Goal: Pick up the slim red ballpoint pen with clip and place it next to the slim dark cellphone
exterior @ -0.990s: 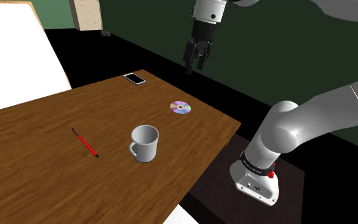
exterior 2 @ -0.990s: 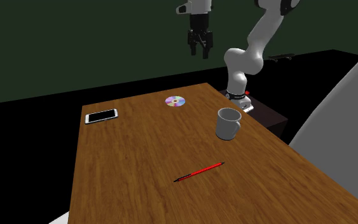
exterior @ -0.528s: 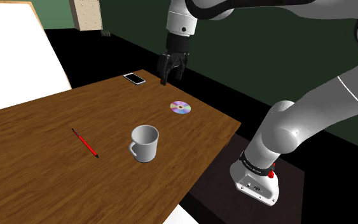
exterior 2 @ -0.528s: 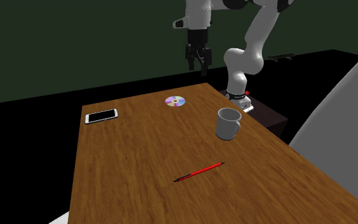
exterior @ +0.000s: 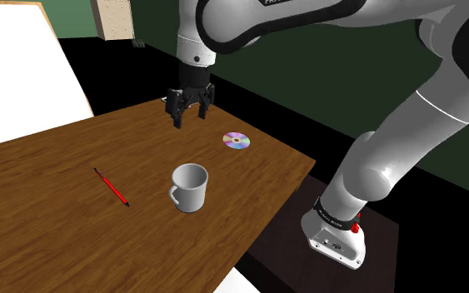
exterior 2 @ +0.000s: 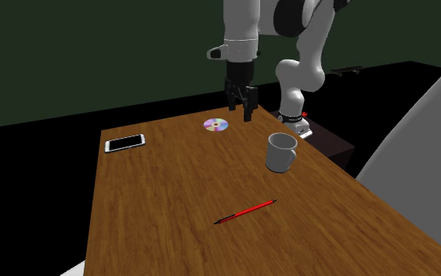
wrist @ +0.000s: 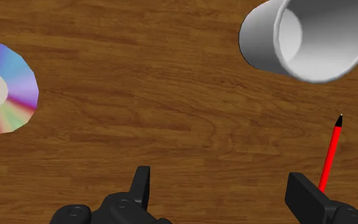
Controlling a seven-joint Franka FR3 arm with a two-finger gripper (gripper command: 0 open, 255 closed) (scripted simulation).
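Over the table's [exterior: 41, 225] far end, the gripper [exterior: 188, 116] has swung in from beyond the edge and dropped low, its fingers spread wide and empty. In the shoulder view the red pen [exterior: 112, 187] lies flat on the wood at eight o'clock from it, well apart, left of the mug [exterior: 191, 187]. The phone [exterior 2: 124, 143] waits untouched at nine o'clock from the disc [exterior 2: 216, 125]. The approach looks under way, with no grasp yet.

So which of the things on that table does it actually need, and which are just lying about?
Needed: the red pen, the cellphone.
Just lying about: the white mug, the rainbow disc.
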